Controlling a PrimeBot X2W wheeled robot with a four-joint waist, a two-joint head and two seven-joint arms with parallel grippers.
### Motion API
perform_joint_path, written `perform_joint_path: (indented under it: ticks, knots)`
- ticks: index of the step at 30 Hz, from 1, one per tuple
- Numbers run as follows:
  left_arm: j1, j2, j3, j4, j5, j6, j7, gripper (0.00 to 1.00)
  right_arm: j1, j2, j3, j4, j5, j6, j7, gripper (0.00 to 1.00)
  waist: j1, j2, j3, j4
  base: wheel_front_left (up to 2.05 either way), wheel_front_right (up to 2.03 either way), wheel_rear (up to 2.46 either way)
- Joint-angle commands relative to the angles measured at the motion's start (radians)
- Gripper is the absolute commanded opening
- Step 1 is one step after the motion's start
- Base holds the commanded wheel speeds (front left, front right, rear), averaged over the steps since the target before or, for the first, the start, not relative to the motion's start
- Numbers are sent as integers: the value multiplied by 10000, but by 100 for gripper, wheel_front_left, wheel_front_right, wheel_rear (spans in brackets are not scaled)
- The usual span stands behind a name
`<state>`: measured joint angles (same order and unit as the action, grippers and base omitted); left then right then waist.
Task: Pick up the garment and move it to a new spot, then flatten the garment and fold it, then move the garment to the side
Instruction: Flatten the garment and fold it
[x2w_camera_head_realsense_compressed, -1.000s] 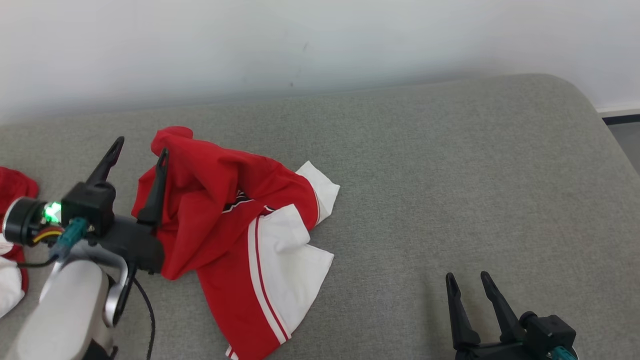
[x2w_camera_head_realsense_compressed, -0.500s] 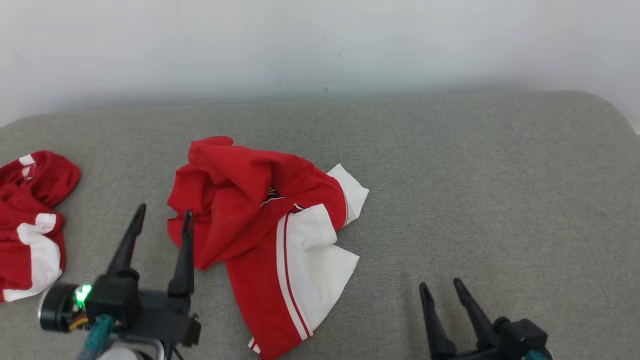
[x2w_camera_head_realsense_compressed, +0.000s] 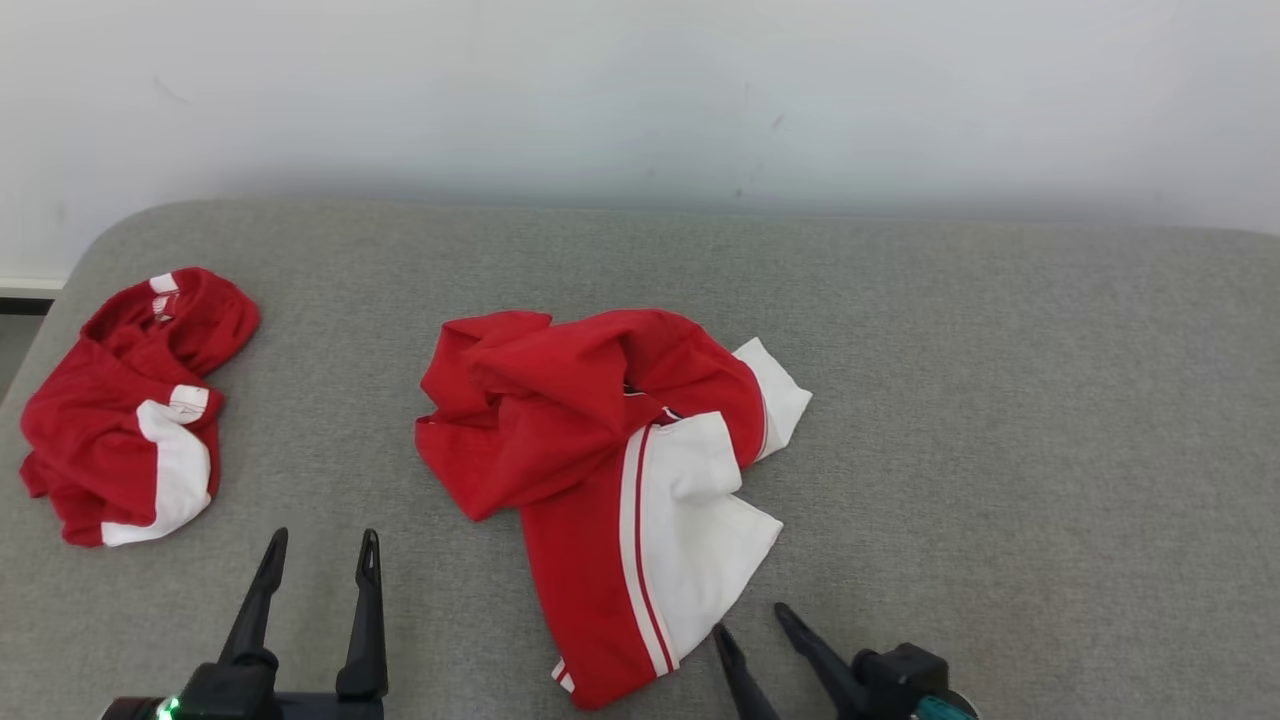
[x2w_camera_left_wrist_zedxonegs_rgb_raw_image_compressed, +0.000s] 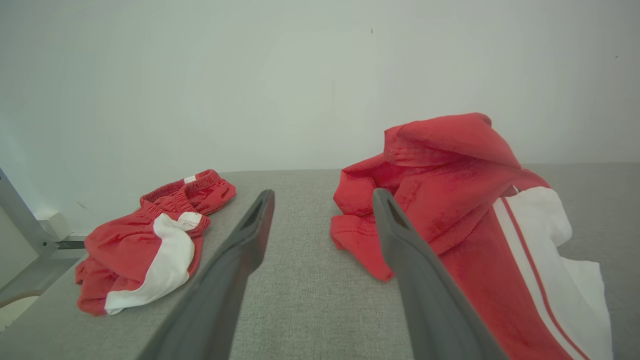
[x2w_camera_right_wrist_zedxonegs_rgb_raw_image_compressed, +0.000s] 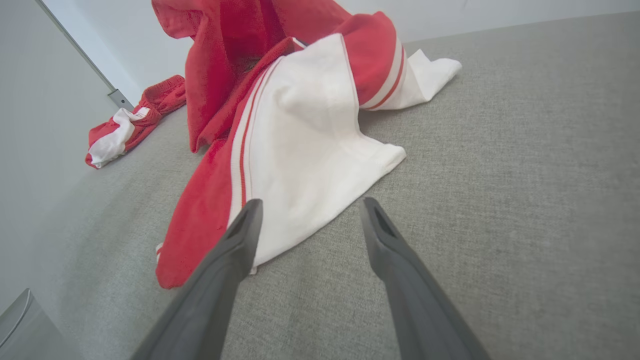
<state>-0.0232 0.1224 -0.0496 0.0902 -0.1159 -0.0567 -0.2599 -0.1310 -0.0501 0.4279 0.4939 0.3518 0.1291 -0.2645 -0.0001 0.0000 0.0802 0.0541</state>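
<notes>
Withdrawn from the garment (x2w_camera_head_realsense_compressed: 560, 420), left gripper (x2w_camera_head_realsense_compressed: 325, 538) hangs with jaws apart; right gripper (x2w_camera_head_realsense_compressed: 751, 620), likewise spread, sits just beside its hem. Crumpled on the bench (x2w_camera_head_realsense_compressed: 1000, 400), the cloth wants pulling flat by opposite corners.

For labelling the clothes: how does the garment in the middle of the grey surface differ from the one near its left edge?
The middle garment sprawls wide, a red-and-white panel trailing toward the robot; the left garment is bunched into a compact heap. The middle garment shows thin stripes beside its white panel; the left garment shows a gathered band at its far end. Both are red and white, crumpled, not yet flattened.
</notes>
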Motion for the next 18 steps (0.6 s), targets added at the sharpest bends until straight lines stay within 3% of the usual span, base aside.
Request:
perform_joint_path:
  ticks: [1,11,18]
  knots:
    - [183,-94,69,59,63,-59,-51,100,-176,-5,204,124,150,32,-27,100,1,0,-95,172,0,0,0]
    - [450,-500,357,223,370,-380,-51,100,-1476,-9,2127,2679,489,32,-26,100,1,0,-309,734,0,0,0]
    - [461,-609,426,316,441,-467,-51,100,-1991,-8,2732,3672,767,32,-23,100,1,0,-370,878,0,0,0]
